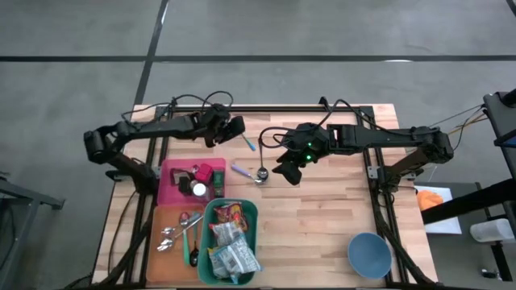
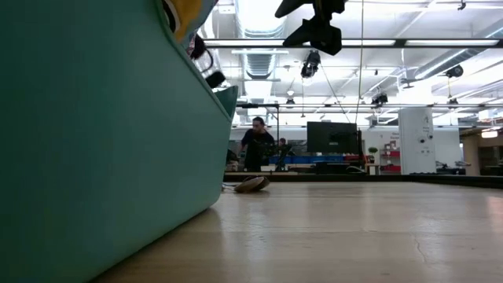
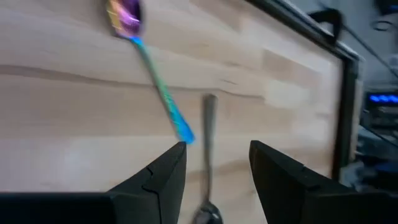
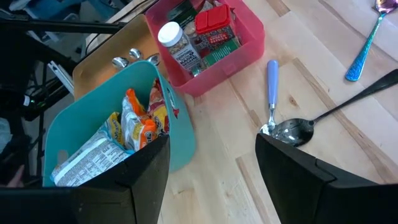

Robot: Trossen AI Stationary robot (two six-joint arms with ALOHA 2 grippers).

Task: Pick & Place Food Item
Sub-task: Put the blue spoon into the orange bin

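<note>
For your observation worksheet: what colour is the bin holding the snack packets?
Teal. The bin shows best in the right wrist view, snack packets inside.

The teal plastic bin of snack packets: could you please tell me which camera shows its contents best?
The right wrist view: the teal plastic bin is near, packets readable. The high view shows it small; the low view only its wall; the left wrist view, nothing.

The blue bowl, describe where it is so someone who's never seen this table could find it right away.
Start at the wooden table and go to the near corner on the right arm's side, far from the teal bin and the trays across the table. The blue bowl sits there alone, round and open-topped, the only dish on the table with nothing beside it.
</note>
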